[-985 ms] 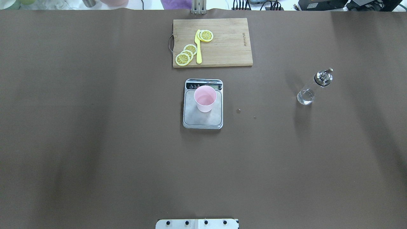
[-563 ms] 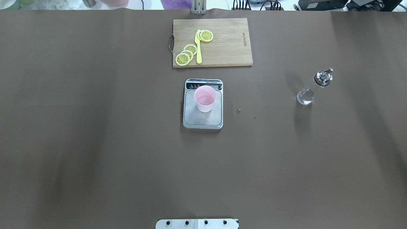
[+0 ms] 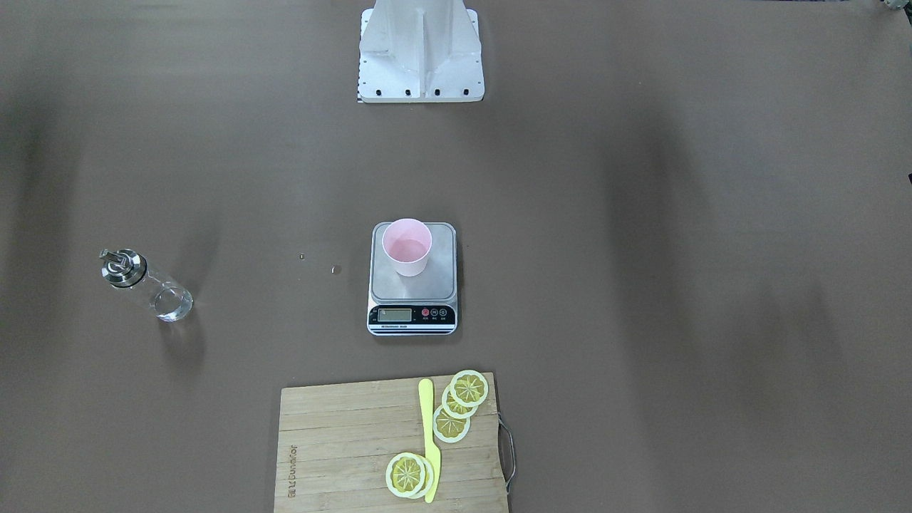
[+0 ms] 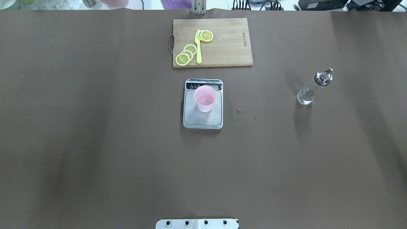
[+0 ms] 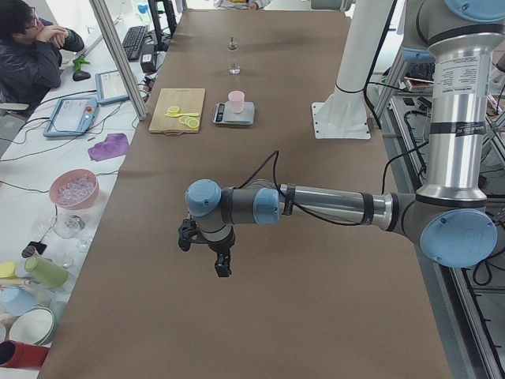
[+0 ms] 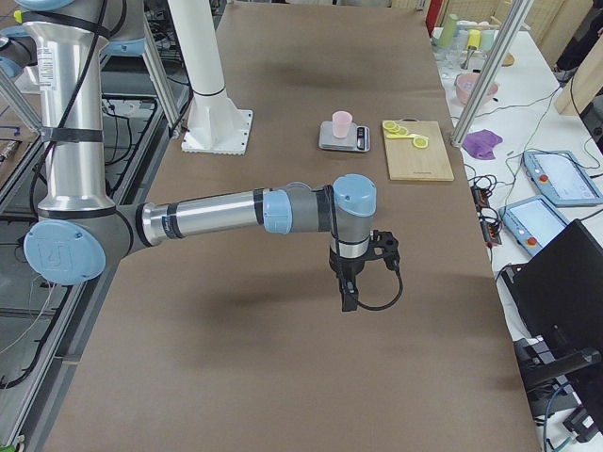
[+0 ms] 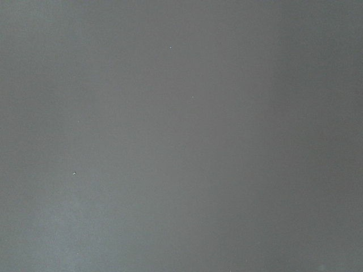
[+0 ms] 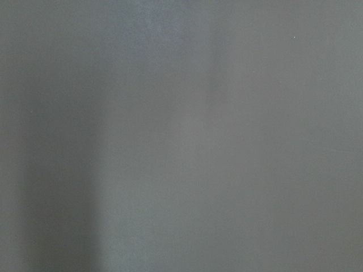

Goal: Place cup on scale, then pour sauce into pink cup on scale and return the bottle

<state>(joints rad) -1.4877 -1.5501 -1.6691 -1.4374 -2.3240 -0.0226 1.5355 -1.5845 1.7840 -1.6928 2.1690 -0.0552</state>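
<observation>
The pale pink cup (image 4: 205, 98) stands upright on the steel scale (image 4: 203, 120) at mid-table; both also show in the front view, cup (image 3: 407, 247) and scale (image 3: 413, 291). The clear glass bottle (image 4: 307, 93) with its metal spout cap stands upright on the table to the right, apart from the scale; the sauce in it is barely visible. My left gripper (image 5: 222, 267) shows only in the left side view and my right gripper (image 6: 347, 297) only in the right side view. Both hang over bare table far from the scale. I cannot tell whether they are open or shut.
A wooden cutting board (image 4: 229, 47) with lemon slices (image 4: 186, 54) and a yellow knife (image 4: 198, 47) lies beyond the scale. Two small droplets (image 4: 238, 110) sit between scale and bottle. The robot's base plate (image 4: 197, 223) is at the near edge.
</observation>
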